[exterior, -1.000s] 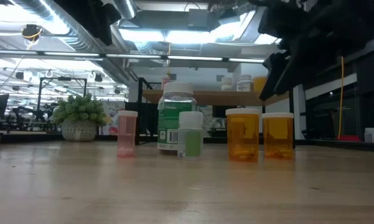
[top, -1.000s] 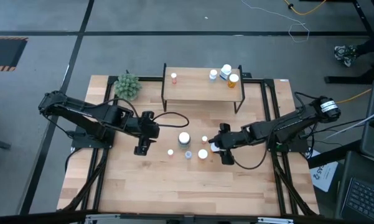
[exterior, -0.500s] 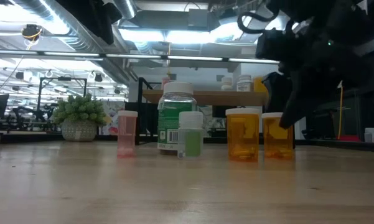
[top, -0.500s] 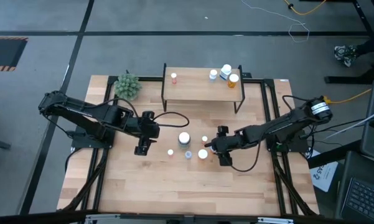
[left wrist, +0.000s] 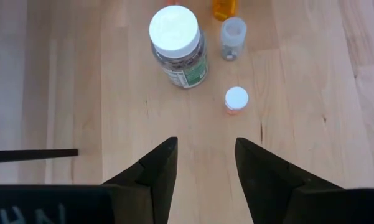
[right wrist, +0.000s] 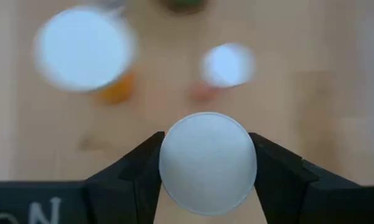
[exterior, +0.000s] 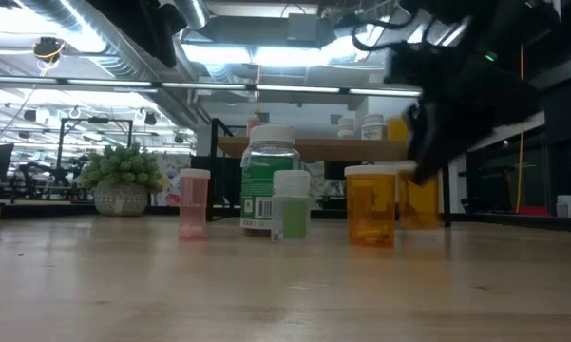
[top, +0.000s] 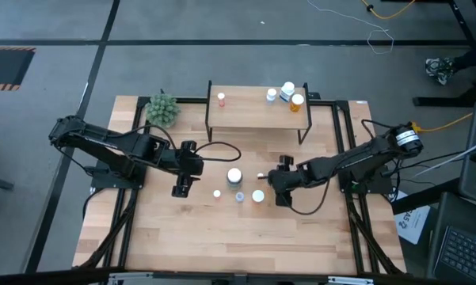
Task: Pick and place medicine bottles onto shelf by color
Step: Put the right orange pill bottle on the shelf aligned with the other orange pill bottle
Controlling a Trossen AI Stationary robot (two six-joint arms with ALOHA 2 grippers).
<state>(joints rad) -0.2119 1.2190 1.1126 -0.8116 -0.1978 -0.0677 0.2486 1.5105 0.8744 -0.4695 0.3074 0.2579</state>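
The right gripper (top: 278,179) is above the tabletop in front of the shelf (top: 257,111), at the right end of the loose cluster of medicine bottles, and its two dark fingers (right wrist: 143,168) are clamped on the white cap of an orange pill bottle (right wrist: 206,163), one finger pressing each side of the cap. From table height that held orange bottle (exterior: 418,199) sits half hidden behind the dark gripper, just right of a second orange bottle (exterior: 371,205) that stands free on the wood. To the left of those stand a small pale green bottle (exterior: 291,205), the large green bottle (exterior: 267,180) just behind it, and a pink bottle (exterior: 194,203) farthest from the held one. The left gripper (top: 181,181) waits left of the cluster, in front of the shelf's left end, its fingers (left wrist: 157,168) spread apart and holding nothing, with the large green bottle and the small bottles ahead of it. On the shelf top, one bottle stands near the left end and several are grouped at the right end.
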